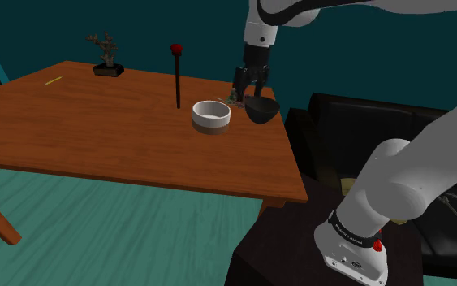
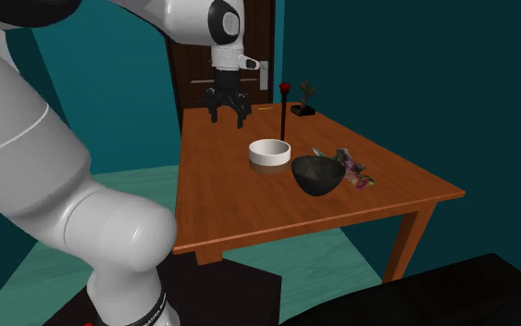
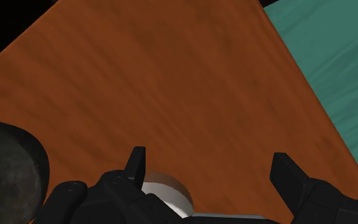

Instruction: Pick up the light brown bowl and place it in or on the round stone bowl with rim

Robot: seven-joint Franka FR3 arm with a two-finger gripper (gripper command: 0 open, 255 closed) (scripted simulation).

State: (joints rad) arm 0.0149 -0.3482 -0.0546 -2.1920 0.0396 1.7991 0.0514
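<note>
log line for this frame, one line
phase: pre-grasp | jaws: open, empty, above table | white bowl: on table, untouched | dark bowl: beside it, empty

Mid-frame on the table [image 2: 221,208], a white bowl [image 2: 269,150], a dark bowl [image 2: 317,176] just right; gripper [image 2: 228,119] upper centre, fingers apart.

The pale bowl [image 1: 211,114] is white-and-brown, the stone bowl [image 1: 261,109] mottled dark-grey.

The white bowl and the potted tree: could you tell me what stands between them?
A black rod with a red top stands between the white bowl and the potted tree, in the shoulder view.
</note>
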